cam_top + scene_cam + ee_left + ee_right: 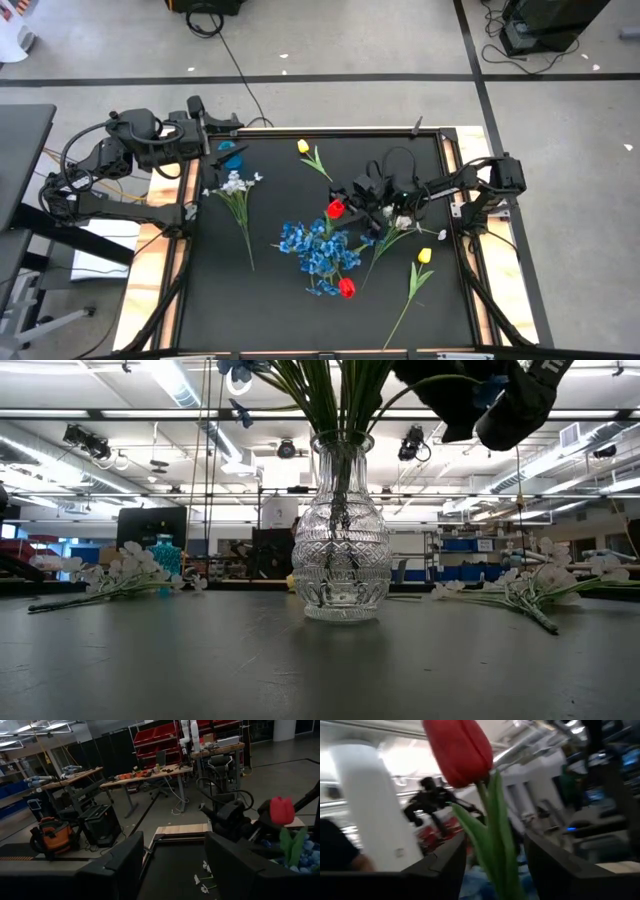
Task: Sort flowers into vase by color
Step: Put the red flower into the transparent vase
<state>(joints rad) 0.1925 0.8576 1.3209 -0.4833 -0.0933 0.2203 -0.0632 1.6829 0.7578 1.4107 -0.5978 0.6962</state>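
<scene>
Red tulip upright between parted right fingers, stem vertical; left fingers open, far-left of bench.

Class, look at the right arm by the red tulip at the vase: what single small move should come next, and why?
Probably lift the right end effector straight up and clear. Its fingers stand apart on either side of the red tulip stem, and that tulip already stands upright with the blue flowers in the vase. The left end effector waits at the table's far left corner.
</scene>
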